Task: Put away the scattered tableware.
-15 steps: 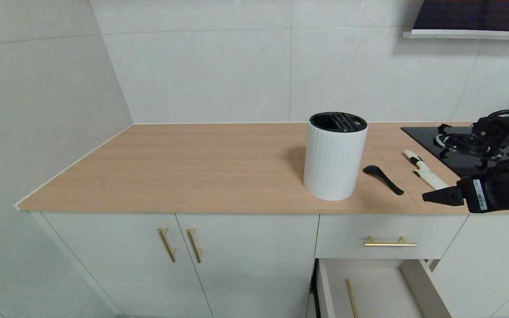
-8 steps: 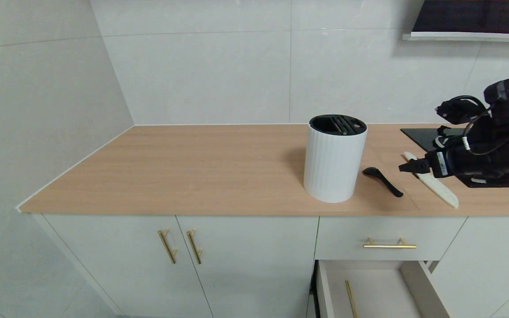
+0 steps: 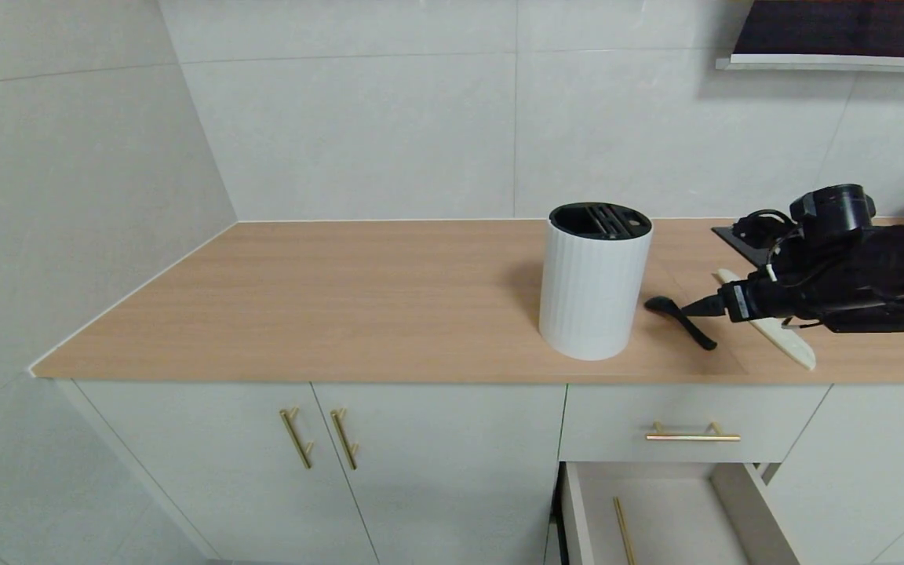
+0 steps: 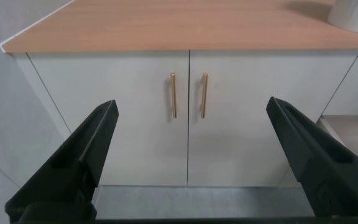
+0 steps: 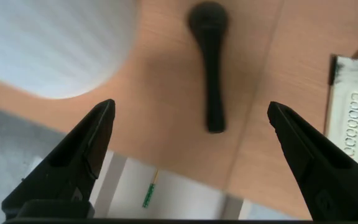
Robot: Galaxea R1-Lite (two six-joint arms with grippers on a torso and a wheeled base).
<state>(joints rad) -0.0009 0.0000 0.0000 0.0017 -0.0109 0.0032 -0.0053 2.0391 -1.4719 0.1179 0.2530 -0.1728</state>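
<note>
Little of the task looks done. The black spoon [image 3: 679, 318] and the white knife [image 3: 790, 344] both lie loose on the wooden surface [image 3: 358, 298], and nothing sticks out of the slotted top of the white holder [image 3: 595, 282]. Below the front edge a drawer [image 3: 742, 502] stands open with one thin gold stick [image 3: 623, 530] in it. I cannot tell whether that stick counts as tableware put away. At least two pieces are left, and picking up the spoon looks like the step in hand.

In the head view the spoon lies just beside the holder, at its 3 o'clock, flat and apart from it. Its long axis runs from 10 o'clock to 4 o'clock, with the round bowl at the 10 o'clock end near the holder and the handle tip toward the front edge. The knife lies near the spoon, at its 3 o'clock, and roughly parallel to it. Its pale tip points to about 5 o'clock, and its far end is partly hidden by the arm.

The right end effector [image 3: 699, 307] hovers over the spoon's handle with its fingers [image 5: 79, 155] spread wide and nothing between them. In the right wrist view the spoon sits between the two fingers. The left end effector [image 4: 190, 106] is also spread wide and holds nothing, low in front of the cupboard doors [image 4: 185, 155].
</note>
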